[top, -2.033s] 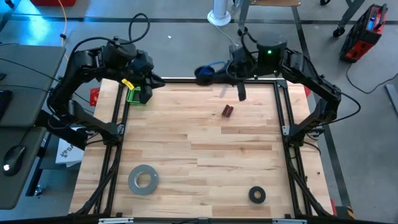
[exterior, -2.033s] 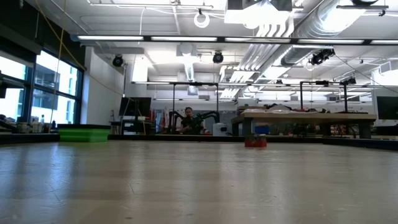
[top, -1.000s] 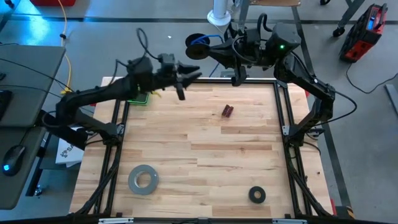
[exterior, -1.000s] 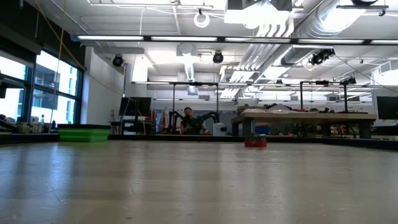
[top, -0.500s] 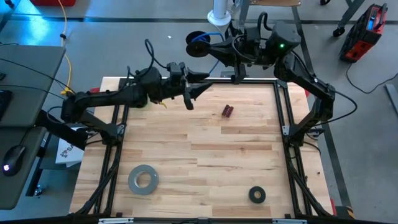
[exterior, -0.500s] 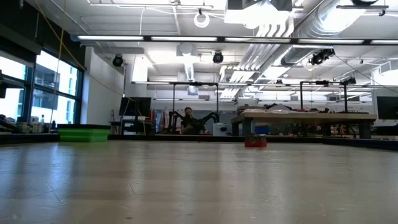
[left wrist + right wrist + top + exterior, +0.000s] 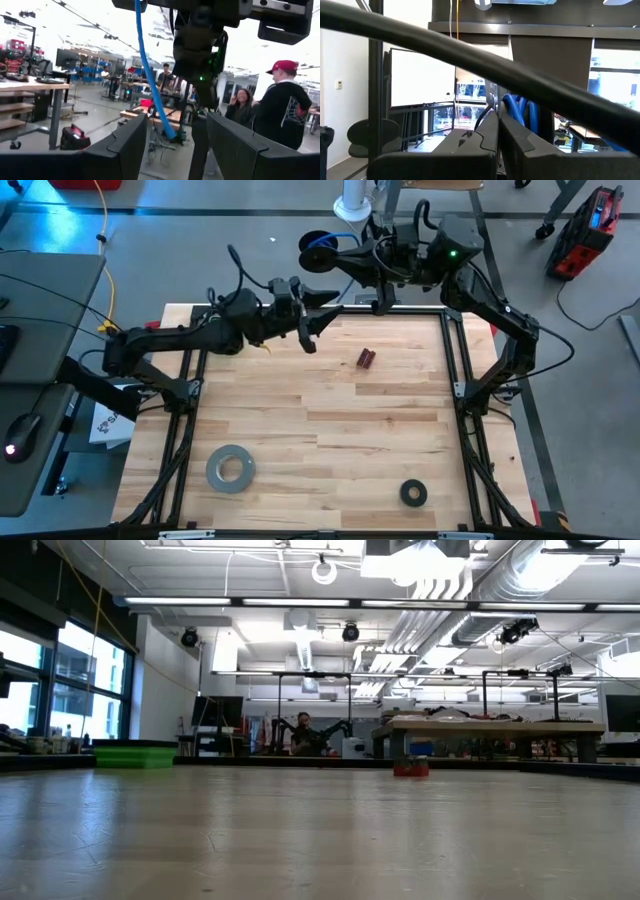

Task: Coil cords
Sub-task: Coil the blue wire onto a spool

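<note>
We see the right gripper's fingers (image 7: 492, 140) clamped on the rim of a black spool, the blue cable (image 7: 318, 248) coiled on it beyond the tabletop's (image 7: 320, 430) far edge. The left gripper's fingers (image 7: 125, 145) stand apart just beside a hanging strand, above the far edge. Nearer lie a grey tape roll (image 7: 230, 468) and black tape ring (image 7: 413, 493).

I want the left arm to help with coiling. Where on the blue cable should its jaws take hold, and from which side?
Probably the straight hanging strand, not the bundle. The blue cable is bunched at the shut right gripper beyond the table's far edge; in the left wrist view one strand hangs free. The left gripper, open, already faces it, so come level from the table side, jaws straddling it.
</note>
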Robot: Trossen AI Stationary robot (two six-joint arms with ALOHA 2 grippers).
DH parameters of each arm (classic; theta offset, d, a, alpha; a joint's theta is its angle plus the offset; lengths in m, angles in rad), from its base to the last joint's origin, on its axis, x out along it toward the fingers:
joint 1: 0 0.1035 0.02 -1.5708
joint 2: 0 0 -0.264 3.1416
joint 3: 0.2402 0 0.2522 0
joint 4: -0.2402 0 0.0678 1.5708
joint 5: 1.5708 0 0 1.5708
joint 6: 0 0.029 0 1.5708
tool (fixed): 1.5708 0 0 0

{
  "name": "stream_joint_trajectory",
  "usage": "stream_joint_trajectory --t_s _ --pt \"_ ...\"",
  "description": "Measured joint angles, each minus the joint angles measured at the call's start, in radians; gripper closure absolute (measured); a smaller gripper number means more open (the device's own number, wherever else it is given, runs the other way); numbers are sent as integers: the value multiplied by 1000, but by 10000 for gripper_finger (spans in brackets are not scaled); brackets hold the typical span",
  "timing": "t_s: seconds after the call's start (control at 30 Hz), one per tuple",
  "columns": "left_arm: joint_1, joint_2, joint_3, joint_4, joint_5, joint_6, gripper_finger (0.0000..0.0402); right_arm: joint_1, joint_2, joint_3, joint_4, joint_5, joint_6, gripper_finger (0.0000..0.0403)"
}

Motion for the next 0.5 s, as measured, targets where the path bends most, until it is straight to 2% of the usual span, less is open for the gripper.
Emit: stream_joint_trajectory --t_s 0.17,0.5 --pt "-1 26 2 48 1 -4 199 0 0 0 3 0 0 403" --pt "-2 57 52 21 7 34 199 0 0 0 7 -1 0 403"
